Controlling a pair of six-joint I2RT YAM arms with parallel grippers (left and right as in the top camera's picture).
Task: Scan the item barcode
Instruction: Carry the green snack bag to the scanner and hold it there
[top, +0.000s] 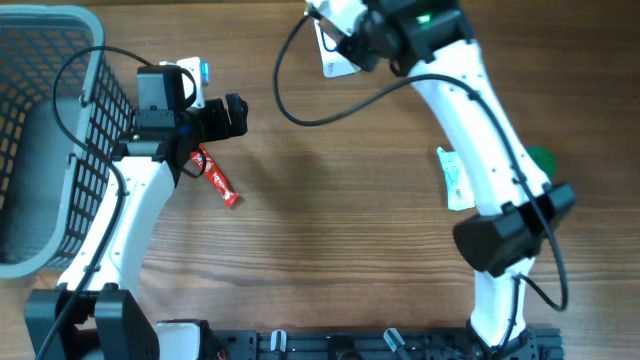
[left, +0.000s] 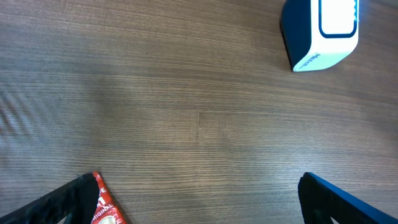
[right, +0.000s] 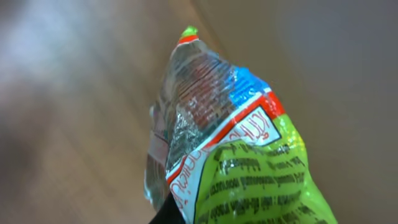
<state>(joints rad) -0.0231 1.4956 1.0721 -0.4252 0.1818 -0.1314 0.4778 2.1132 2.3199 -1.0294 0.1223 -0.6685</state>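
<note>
Green packet (right: 249, 155) clamped in right jaws | left jaws wide apart, red sachet (top: 216, 176) beside | scanner (left: 320, 31) nearby

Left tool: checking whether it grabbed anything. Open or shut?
Open: the left tool grips nothing. Its fingers stand far apart in the left wrist view's bottom corners, the red packet lying loose beside one.

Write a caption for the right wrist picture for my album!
A crinkly green and clear packet, held up close above the blurry wooden table.
</note>
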